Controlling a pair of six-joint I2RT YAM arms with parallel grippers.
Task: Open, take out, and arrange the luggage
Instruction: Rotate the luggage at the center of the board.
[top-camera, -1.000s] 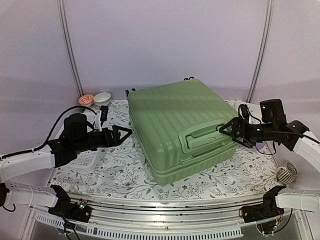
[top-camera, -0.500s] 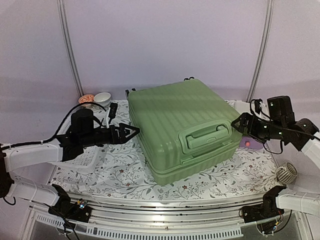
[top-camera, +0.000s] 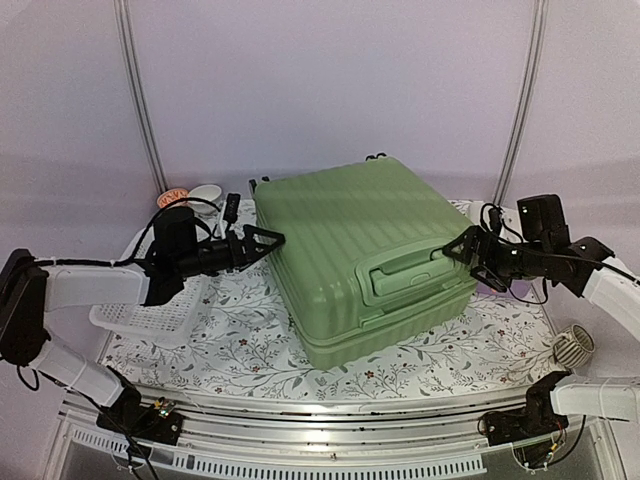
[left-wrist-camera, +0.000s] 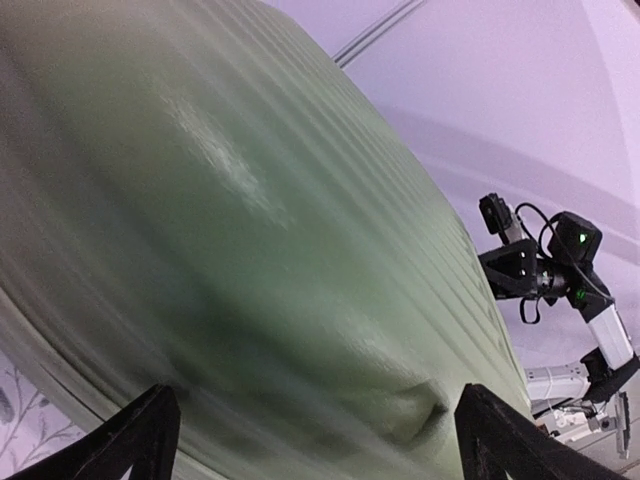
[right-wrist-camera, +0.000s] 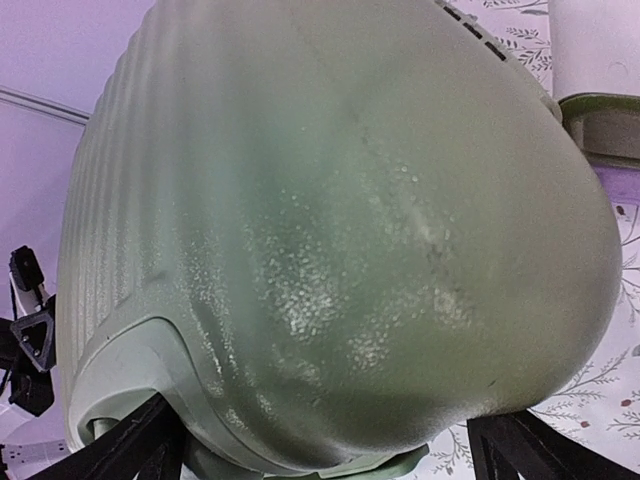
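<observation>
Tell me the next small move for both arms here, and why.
The large light-green ribbed hard-shell suitcase lies closed and flat. The left pincer and right pincer stand open at its opposite sides, holding nothing. Probably best: ease both inward to catch the upper shell's edge, so the lid can be lifted.

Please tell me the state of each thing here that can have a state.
Large light-green ribbed hard-shell suitcase: closed, lying flat.
Left gripper: open, at the suitcase's left side.
Right gripper: open, at the suitcase's right side.
White perforated plastic basket: upright.
</observation>
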